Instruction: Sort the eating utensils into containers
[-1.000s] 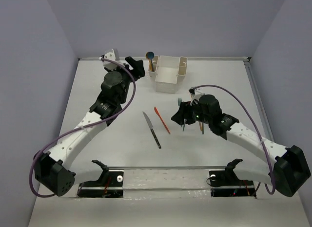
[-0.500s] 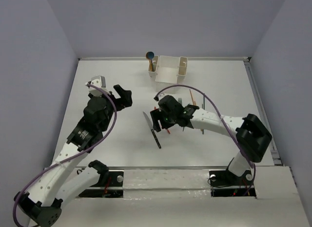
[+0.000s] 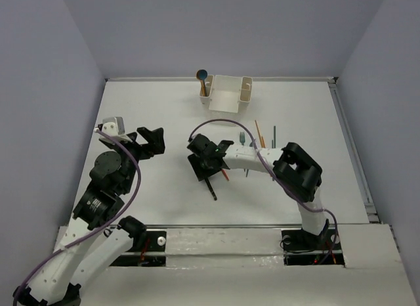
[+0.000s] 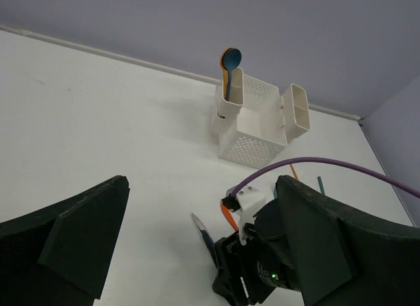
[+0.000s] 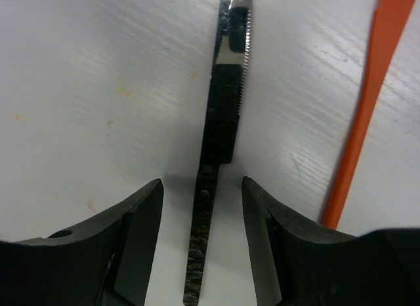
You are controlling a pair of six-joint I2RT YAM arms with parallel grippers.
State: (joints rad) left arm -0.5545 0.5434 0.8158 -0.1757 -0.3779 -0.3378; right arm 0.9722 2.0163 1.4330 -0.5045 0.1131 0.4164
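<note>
White perforated caddy (image 4: 252,132), blue spoon (image 4: 231,58), dark grey knife (image 5: 222,122) with serrated silver blade, orange utensil (image 5: 364,102), plain white worktop (image 3: 151,102)

Your left gripper (image 3: 149,140) hangs raised on the left side, jaws spread wide. Your right arm (image 3: 246,160) stretches leftward across the middle — the right gripper (image 3: 198,167) points straight down, jaws partly apart.
</note>
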